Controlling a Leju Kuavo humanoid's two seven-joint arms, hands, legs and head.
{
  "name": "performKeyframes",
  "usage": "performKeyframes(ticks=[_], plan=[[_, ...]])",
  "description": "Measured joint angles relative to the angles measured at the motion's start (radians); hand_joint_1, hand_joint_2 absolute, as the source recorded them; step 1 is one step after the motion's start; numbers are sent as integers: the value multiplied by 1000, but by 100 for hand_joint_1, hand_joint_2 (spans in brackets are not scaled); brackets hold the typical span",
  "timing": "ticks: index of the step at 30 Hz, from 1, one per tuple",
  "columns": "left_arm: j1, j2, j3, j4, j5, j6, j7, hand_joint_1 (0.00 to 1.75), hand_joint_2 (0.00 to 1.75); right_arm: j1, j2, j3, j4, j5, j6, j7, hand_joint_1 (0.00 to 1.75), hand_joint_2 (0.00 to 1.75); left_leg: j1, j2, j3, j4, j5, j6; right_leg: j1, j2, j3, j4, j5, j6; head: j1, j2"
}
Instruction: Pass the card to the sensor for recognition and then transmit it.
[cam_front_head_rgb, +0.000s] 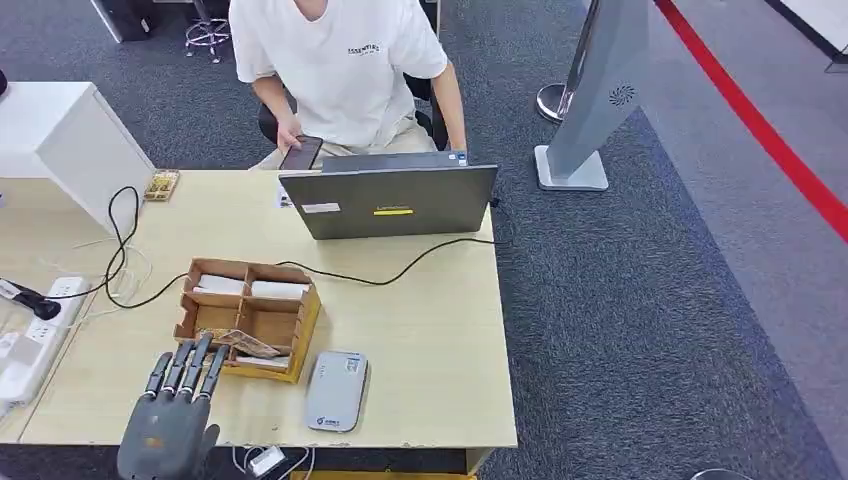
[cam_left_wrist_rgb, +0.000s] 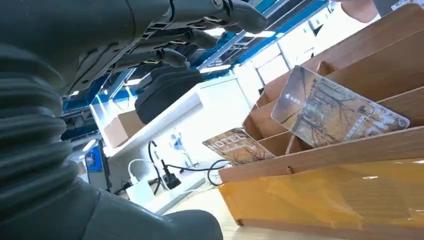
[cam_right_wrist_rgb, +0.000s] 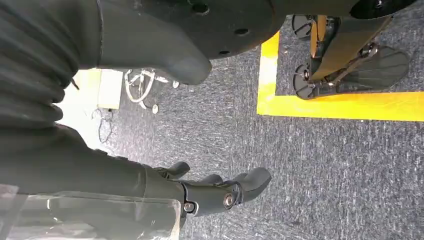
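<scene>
Pale wood worktop (cam_front_head_rgb: 430, 330) carries my wooden organizer box (cam_front_head_rgb: 300, 325), a grey sensor (cam_front_head_rgb: 337, 390) just beside it, a laptop (cam_front_head_rgb: 390, 200) and cables; dark grey carpet (cam_front_head_rgb: 640, 300) surrounds it. My left hand (cam_front_head_rgb: 172, 415) hovers at the box, fingers (cam_front_head_rgb: 185, 368) spread, holding nothing. The card (cam_left_wrist_rgb: 335, 112) leans tilted in a box compartment. My right hand (cam_right_wrist_rgb: 215, 192) hangs over carpet, fingers loosely curled, empty.
</scene>
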Motion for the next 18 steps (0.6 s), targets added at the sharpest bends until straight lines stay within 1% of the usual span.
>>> performKeyframes(ticks=[4, 15, 18], plan=[[-2, -17, 8, 7, 0, 0, 0, 0, 175, 0, 0, 4, 0, 1, 0, 0, 0, 175, 0, 0, 0, 0, 0, 0, 0, 0, 0, 0, 0, 0, 0, 0], [-21, -43, 22, 34, 0, 0, -1, 0, 175, 0, 0, 18, 0, 11, 8, 3, 0, 175, 0, 0, 0, 0, 0, 0, 0, 0, 0, 0, 0, 0, 0, 0], [-44, -56, 26, 52, 0, -2, -11, 0, 175, -1, 0, 24, 0, 19, 13, 7, 0, 175, 0, -1, 0, 0, 0, 0, 0, 0, 0, 0, 0, 0, 0, 0]])
